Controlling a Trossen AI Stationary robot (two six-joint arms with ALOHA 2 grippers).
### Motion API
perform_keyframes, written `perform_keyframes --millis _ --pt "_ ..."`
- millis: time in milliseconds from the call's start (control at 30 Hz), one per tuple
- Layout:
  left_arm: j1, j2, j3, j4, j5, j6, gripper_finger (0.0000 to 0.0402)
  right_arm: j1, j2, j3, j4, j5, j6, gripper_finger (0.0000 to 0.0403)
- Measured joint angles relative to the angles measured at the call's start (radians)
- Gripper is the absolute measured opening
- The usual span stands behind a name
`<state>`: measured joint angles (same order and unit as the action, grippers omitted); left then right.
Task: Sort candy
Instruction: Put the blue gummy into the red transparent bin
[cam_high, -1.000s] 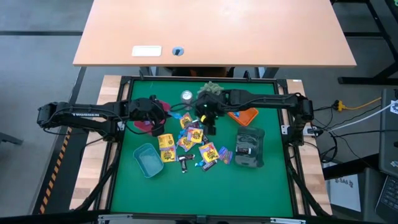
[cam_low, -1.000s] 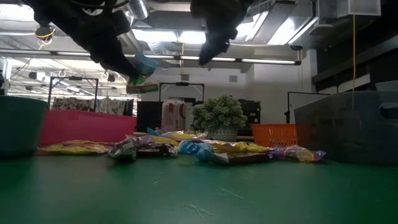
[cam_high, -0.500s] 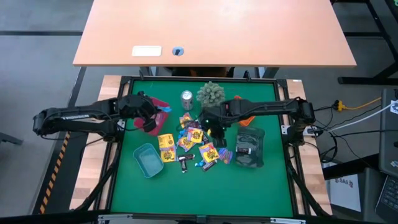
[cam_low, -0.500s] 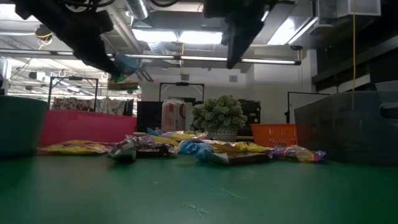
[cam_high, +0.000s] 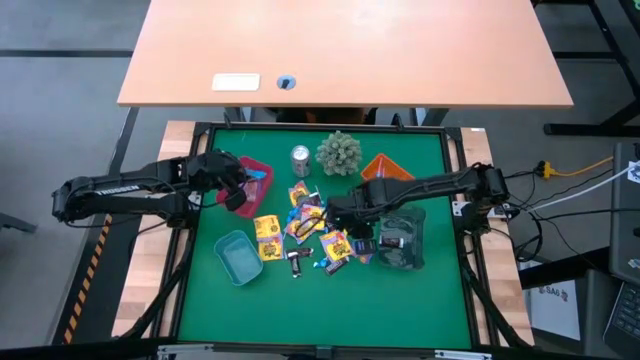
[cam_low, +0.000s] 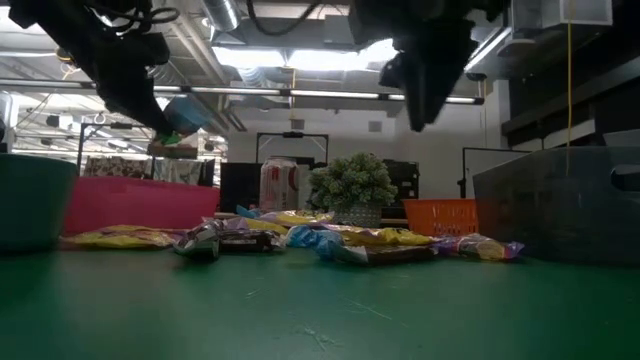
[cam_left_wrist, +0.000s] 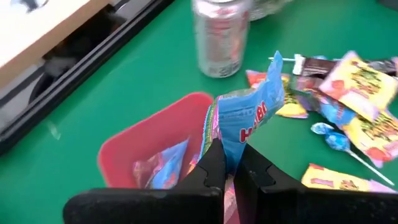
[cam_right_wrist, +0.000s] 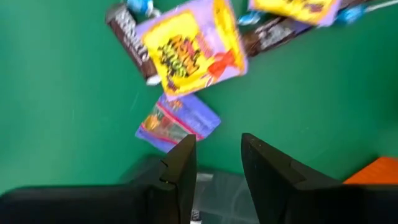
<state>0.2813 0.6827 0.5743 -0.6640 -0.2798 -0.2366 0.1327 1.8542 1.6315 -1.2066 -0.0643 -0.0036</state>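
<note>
- Green matting (cam_high: 320, 300) covers the work table inside a black frame, and I see a bare wooden desk (cam_high: 345, 50) beyond its far edge.
- From the low view I can only make out the near edge of the candy pile; most of the pieces behind it are hidden, and both arms are cut off at the top of that view.
- I see the left gripper (cam_left_wrist: 227, 171) pinched together on a blue packet (cam_left_wrist: 249, 121) with red lettering, held over the red tray (cam_left_wrist: 149, 134); its lower end is hidden between the fingers.
- I see the right gripper (cam_right_wrist: 217, 162) with its fingers apart and nothing between them, hovering above the right side of the pile, next to the dark clear bin (cam_high: 402, 238).
- Candy (cam_high: 300, 228) lies in a loose heap at the middle of the mat: yellow packets with purple and red print, a purple-edged packet (cam_right_wrist: 177, 121), dark brown mini bars (cam_right_wrist: 127, 40) and small blue-wrapped pieces.
- More wrapped pieces sit in the red tray, though I cannot tell how many.
- Near the pile stand a silver can (cam_high: 300, 157), a green spiky plant ball (cam_high: 338, 152), an orange tray (cam_high: 388, 166) and a teal tray (cam_high: 238, 258).
- I see open green mat along the near edge and at both near corners.
</note>
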Motion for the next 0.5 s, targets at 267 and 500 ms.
perform_keyframes --millis 267,500 --pt "0.0 0.0 0.0 -0.103 -0.037 -0.155 0.001 0.005 -0.017 -0.095 0.003 0.0 0.0 0.0127" --pt "0.0 0.001 0.0 -0.111 -0.06 -0.181 0.0033 0.004 -0.121 -0.238 0.091 0.0 0.005 0.0127"
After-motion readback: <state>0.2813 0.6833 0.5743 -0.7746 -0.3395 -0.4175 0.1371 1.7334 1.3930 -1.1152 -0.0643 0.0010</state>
